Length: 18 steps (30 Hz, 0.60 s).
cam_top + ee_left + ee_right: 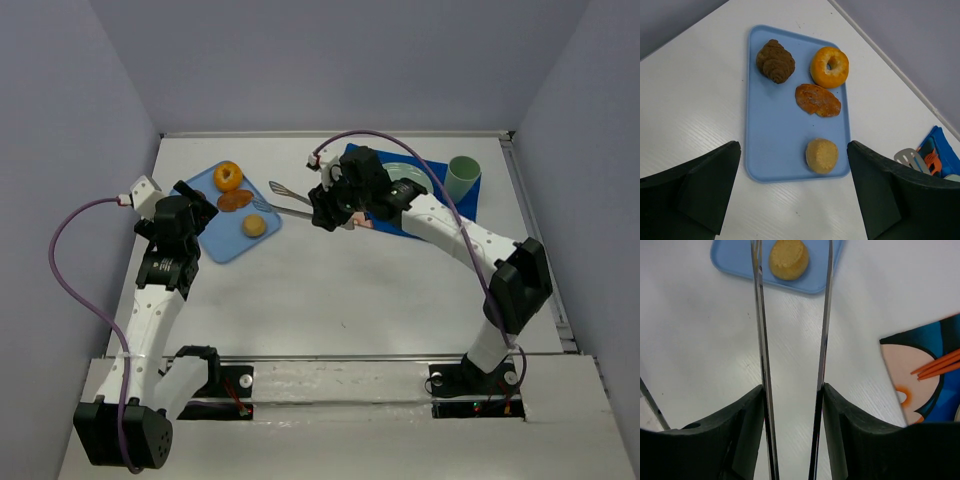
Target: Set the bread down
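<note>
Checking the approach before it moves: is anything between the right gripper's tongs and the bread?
Nothing visible. The tongs, held by the right gripper, frame the bread on the blue tray; only table lies between.

The bread (254, 226), a small round golden-tan bun with a flattish, grainy top, is seen whole and resting flat on the blue tray (222, 243). In the top view it is placed toward the tray's 4 o'clock corner.
</note>
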### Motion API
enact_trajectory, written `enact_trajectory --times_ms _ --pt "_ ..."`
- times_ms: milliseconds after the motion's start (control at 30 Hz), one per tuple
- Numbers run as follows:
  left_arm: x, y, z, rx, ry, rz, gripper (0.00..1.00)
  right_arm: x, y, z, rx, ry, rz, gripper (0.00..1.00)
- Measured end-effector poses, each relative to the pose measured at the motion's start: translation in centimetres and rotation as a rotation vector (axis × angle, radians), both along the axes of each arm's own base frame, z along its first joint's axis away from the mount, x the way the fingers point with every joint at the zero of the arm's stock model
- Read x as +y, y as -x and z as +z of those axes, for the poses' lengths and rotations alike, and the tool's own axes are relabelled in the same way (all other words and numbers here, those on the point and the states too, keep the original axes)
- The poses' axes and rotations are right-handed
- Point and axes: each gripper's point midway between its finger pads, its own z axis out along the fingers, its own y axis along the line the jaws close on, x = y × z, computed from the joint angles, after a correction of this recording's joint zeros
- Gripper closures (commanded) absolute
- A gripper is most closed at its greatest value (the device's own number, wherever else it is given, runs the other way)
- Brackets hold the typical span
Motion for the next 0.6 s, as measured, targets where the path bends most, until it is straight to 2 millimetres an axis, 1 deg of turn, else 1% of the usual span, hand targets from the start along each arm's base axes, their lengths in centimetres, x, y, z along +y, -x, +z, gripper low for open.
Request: enact_trajectory --times_ms 133,200,233,300,367,433,600 --pt "0.0 0.0 0.0 0.0 0.0 0.001 0.01 1.5 -0.5 -1.9 0.03 0.031 0.016 0.45" --pt "0.0 0.0 0.0 0.001 0.0 0.001 0.01 2.3 -0.7 -3.4 0.052 0.056 0.025 0.43" --pt "0.0 0.0 0.0 0.001 -0.001 0.001 0.01 2.4 -0.7 -3.6 0.054 0.058 0.027 0.43" --pt "0.0 0.0 0.0 0.001 -0.001 0.002 0.01 3.1 -0.8 -5.0 0.073 0.086 0.036 0.42" --pt "0.1 0.0 -0.1 0.002 -0.001 0.004 0.01 3.4 -1.1 -5.9 0.083 0.103 0.04 0.42" --pt "0.1 0.0 -0.1 0.003 -0.002 0.006 0.01 3.8 -1.3 -6.7 0.093 0.121 0.045 0.42" --pt "0.2 -0.1 -0.5 0.018 -0.004 0.011 0.01 4.5 -2.2 -7.8 0.098 0.148 0.044 0.41"
